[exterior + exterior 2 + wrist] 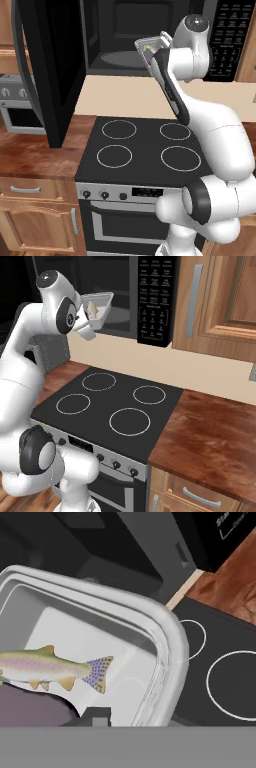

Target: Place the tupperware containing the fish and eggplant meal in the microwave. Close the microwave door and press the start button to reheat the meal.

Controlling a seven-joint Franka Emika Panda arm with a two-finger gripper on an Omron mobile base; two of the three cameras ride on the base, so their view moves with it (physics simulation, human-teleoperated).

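My gripper [156, 54] is shut on the near rim of the tupperware [149, 50], holding it tilted in the air just in front of the microwave [120, 35]. The microwave door [45, 65] is swung wide open to the left, showing the grey cavity and turntable. From the right, the tupperware [98, 305] hangs off the gripper [89, 317], left of the keypad [156, 296]. In the hand view, the fish [50, 666] and the dark eggplant [30, 707] lie inside the tupperware [167, 632], and one dark fingertip [97, 716] shows at its rim.
Below the raised container lies a black stove [145, 145] with four ring burners. A small grey toaster oven [15, 105] stands on the left counter behind the open door. A wooden counter [210, 441] and wall cabinets [220, 301] are to the right.
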